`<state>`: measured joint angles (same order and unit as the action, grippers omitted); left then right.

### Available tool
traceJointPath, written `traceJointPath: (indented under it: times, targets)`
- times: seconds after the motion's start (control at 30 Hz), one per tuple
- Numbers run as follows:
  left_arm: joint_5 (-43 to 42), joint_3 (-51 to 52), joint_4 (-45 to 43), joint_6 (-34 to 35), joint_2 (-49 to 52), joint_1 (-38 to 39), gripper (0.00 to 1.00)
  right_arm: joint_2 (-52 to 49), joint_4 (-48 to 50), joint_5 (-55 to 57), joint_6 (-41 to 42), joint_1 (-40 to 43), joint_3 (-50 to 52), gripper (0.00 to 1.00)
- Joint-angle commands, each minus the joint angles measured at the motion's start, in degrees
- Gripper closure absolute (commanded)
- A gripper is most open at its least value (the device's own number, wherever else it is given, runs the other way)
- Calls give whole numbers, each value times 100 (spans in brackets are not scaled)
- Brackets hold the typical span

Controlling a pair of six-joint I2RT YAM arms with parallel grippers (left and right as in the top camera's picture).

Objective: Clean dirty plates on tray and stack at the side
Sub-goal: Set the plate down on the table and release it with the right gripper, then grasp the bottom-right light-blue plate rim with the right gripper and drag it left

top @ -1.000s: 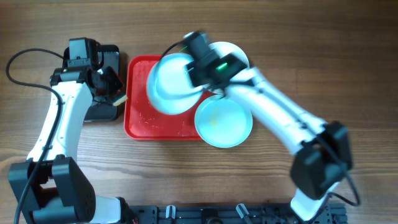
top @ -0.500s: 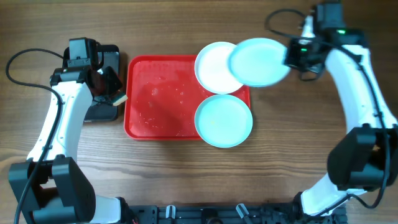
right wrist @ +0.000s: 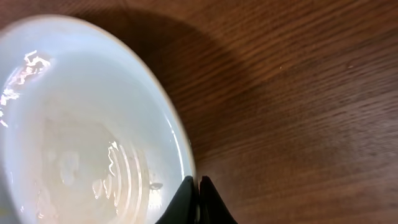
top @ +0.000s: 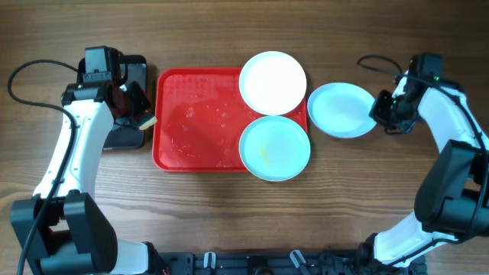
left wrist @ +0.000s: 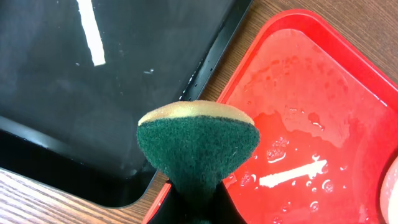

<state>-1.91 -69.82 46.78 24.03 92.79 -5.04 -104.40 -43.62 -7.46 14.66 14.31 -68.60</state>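
Mint plate (top: 341, 110) is pinched by its rim in the right tool (top: 378, 109), jaws tight on the edge. It's over the wooden surface (top: 344, 191), just right of the red tray (top: 191, 156). Left tool (top: 140, 116) is clamped on a green-and-yellow sponge (left wrist: 198, 146) where the black bin (left wrist: 93, 93) meets the tray. Cream-white plate (top: 273, 82) and a second mint plate (top: 274, 148) with a yellowish smear sit on the wet tray's right end, both overhanging its rim.
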Motion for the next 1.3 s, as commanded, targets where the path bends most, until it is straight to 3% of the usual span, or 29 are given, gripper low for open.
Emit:
traceJointPath:
  times: [0.0, 0.1, 0.33, 0.6, 0.83, 1.07, 1.27]
  targets:
    - [-111, -26, 0, -131, 35, -37, 96, 144, 315, 378, 57, 9, 302, 94]
    - [-109, -26, -20, -131, 35, -33, 96, 144, 490, 404, 39, 7, 275, 62]
    - [-111, -26, -94, -133, 35, -33, 96, 356, -570, -581, -509, -208, -660, 63]
    - [-149, -26, -216, -286, 35, 232, 96, 636, -1169, -1368, -549, -1456, -715, 60]
    - [-151, -26, -348, -417, 35, 323, 96, 632, -804, -592, -44, -2476, -52, 59]
    - [-149, -26, -348, -435, 35, 323, 96, 625, -352, -236, 264, -2900, 581, 60]
    - [-149, -26, -348, -435, 35, 323, 96, 625, -256, -236, 337, -2927, 800, 71]
